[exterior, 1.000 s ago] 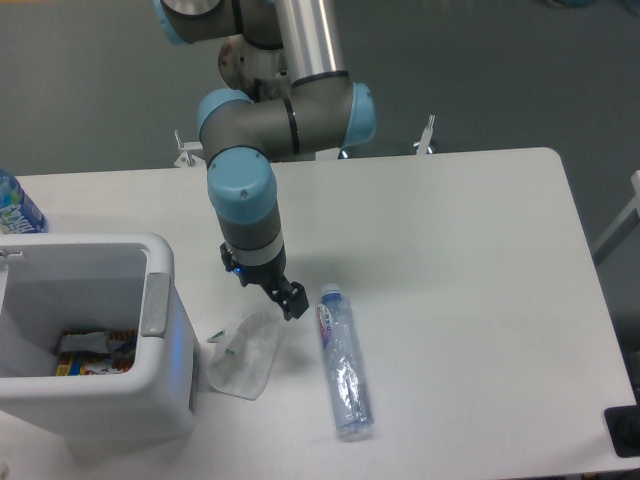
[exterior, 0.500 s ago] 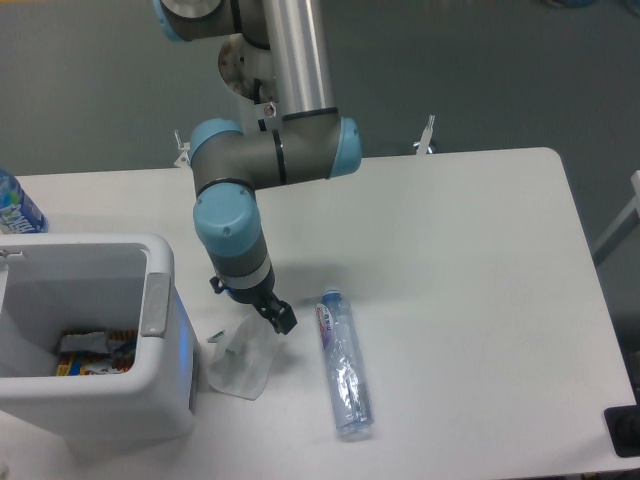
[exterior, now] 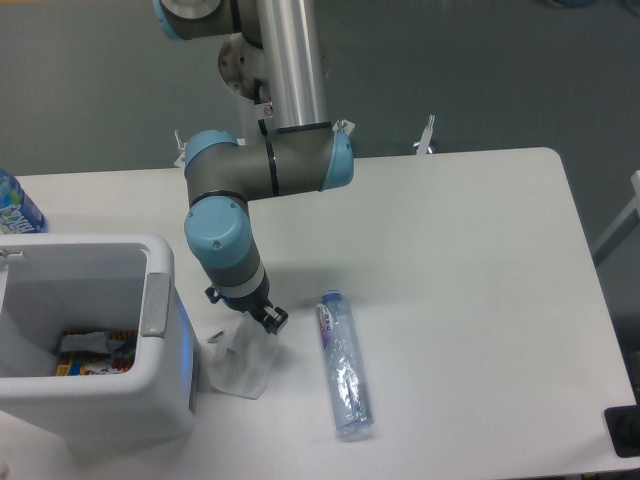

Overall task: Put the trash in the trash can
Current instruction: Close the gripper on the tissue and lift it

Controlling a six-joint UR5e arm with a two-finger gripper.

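Observation:
The crumpled white wrapper (exterior: 241, 367) lies on the table just right of the trash can (exterior: 158, 301), a large white bin with a grey strip on its right rim. My gripper (exterior: 250, 318) points down right over the wrapper's upper end, and its fingers look spread apart. One black fingertip (exterior: 275, 319) shows at the wrapper's top edge. Whether it touches the wrapper is hidden by the wrist. The slim clear bottle with a pinkish label (exterior: 343, 365) lies on the table to the right of the wrapper, cap end towards the back.
The bin holds some colourful packaging (exterior: 90, 352) at its bottom. A blue-labelled water bottle (exterior: 14, 206) stands at the far left edge behind the bin. The arm's elbow (exterior: 265, 165) hangs over the table's back left.
The gripper has moved left and down, from between wrapper and bottle cap to right over the wrapper's upper end. Wrapper and bottle have not moved.

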